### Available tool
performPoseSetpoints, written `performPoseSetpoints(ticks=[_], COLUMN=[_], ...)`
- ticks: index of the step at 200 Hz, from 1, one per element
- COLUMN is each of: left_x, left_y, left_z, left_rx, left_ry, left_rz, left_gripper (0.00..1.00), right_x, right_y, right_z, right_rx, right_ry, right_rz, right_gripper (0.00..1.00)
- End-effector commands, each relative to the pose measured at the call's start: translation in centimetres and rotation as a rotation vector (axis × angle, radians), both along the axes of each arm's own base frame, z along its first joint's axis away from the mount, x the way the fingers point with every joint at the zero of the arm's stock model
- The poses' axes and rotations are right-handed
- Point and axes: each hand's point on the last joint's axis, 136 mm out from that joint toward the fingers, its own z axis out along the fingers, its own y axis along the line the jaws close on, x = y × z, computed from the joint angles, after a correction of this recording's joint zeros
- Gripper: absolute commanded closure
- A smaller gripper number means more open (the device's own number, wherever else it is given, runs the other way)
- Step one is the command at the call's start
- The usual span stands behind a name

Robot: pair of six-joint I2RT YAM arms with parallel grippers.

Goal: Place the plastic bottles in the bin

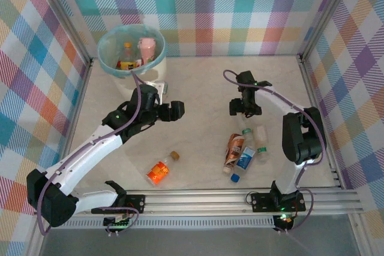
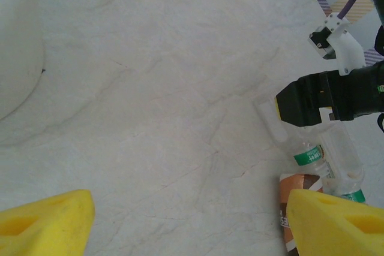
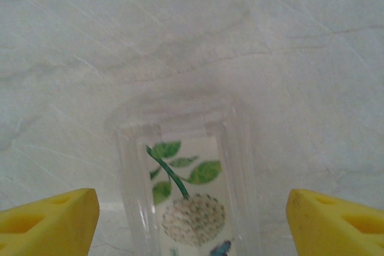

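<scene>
The bin (image 1: 101, 49), cream-white with a teal liner, stands at the far left and holds an orange bottle (image 1: 127, 57) and a pink one (image 1: 147, 49). My right gripper (image 1: 243, 112) hangs open over a clear bottle (image 1: 247, 131) lying on the table. In the right wrist view that clear bottle (image 3: 189, 190), with a leaf-printed label, lies between the yellow fingers (image 3: 48, 223), with a gap on each side. My left gripper (image 1: 175, 109) is open and holds nothing above bare table (image 2: 180, 118). Several bottles (image 1: 240, 151) lie at the near right. An orange bottle (image 1: 159, 172) lies at the near centre.
A small brown cap (image 1: 174, 155) is on the orange bottle. In the left wrist view the right gripper (image 2: 324, 97) stands above the clear bottle (image 2: 312, 154) and a brown-labelled one (image 2: 288, 196). Plaid walls close in the table on three sides; a rail (image 1: 210, 199) runs along the near edge.
</scene>
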Motion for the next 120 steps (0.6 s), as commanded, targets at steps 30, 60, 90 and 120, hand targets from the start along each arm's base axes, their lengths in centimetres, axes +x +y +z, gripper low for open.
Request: performPoseSetpoints(ticks=[30,60,90,120], left_x=[0.5,0.9,1.3,1.5], left_y=[0.0,-0.3,-0.2,-0.4], left_z=[2.0,1.9,1.0,0.2], left_rx=[0.032,0.033,0.06,0.073], left_ry=[-0.056,-0.055,-0.042,-0.026], left_rz=[-0.001,-0.006,0.001,0.002], left_gripper=[0.16,0.16,0.16,0.16], right_x=[0.8,0.3,0.2,1.0], right_y=[0.1,0.3,0.4,0.4], right_z=[-1.0,-2.0,-2.6,-1.6], right_rx=[-0.016,-0.006,-0.005,-0.006], right_ry=[0.033,0.064,0.065,0.027], right_rz=[0.018,0.022,0.032,0.038], right_gripper=[0.18,0.19,0.22,0.3])
